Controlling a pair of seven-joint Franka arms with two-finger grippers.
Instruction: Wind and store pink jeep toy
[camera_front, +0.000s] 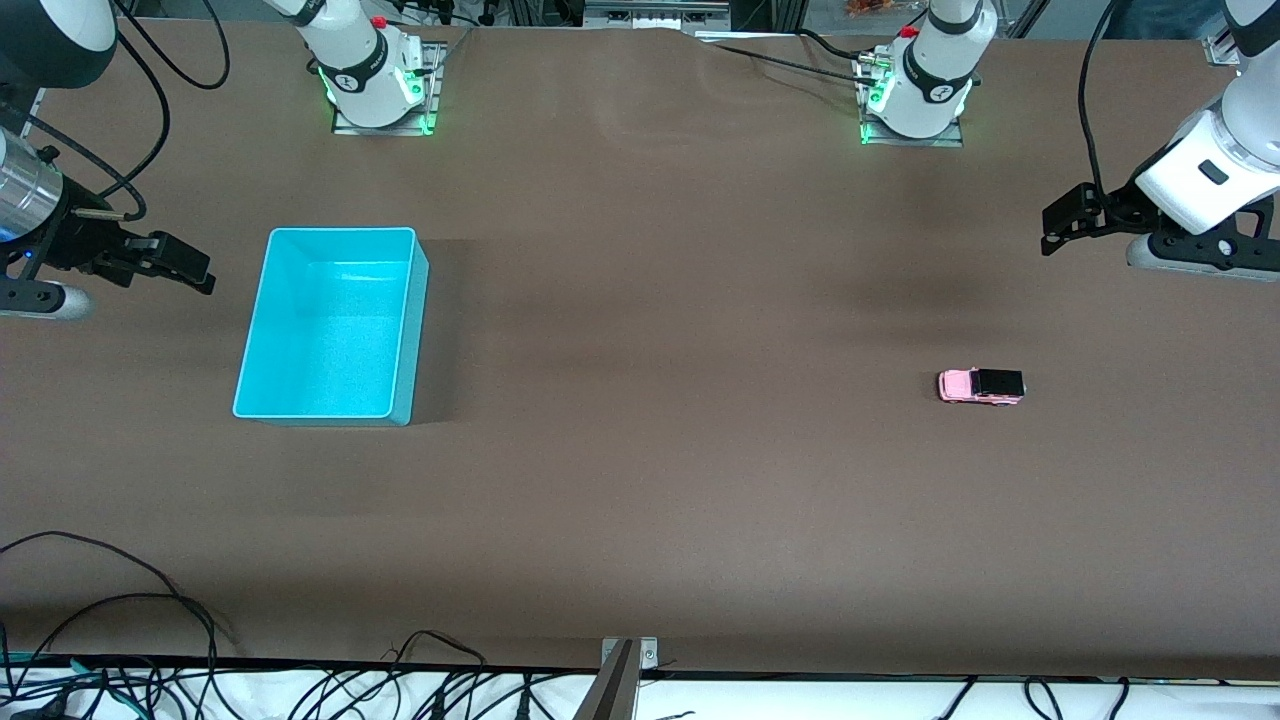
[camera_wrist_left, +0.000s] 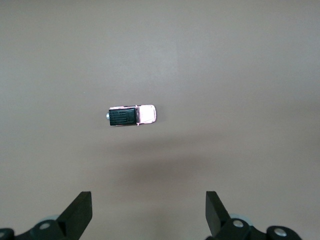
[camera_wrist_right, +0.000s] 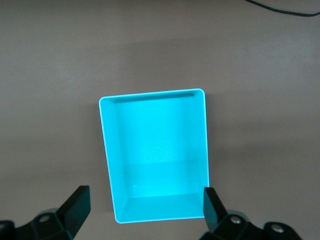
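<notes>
You have the pink jeep toy (camera_front: 981, 386) standing on the brown table (camera_front: 640, 480) toward the left arm's end, at about 3 o'clock from the turquoise bin (camera_front: 330, 325) and well apart from it. The left gripper (camera_front: 1062, 222) hangs over bare table near the jeep, jaws spread wide, holding nothing. The right gripper (camera_front: 185, 268) waits beside the bin, equally wide and empty.

one pink jeep toy (camera_front: 981, 386), one turquoise bin (camera_front: 331, 325)
</notes>
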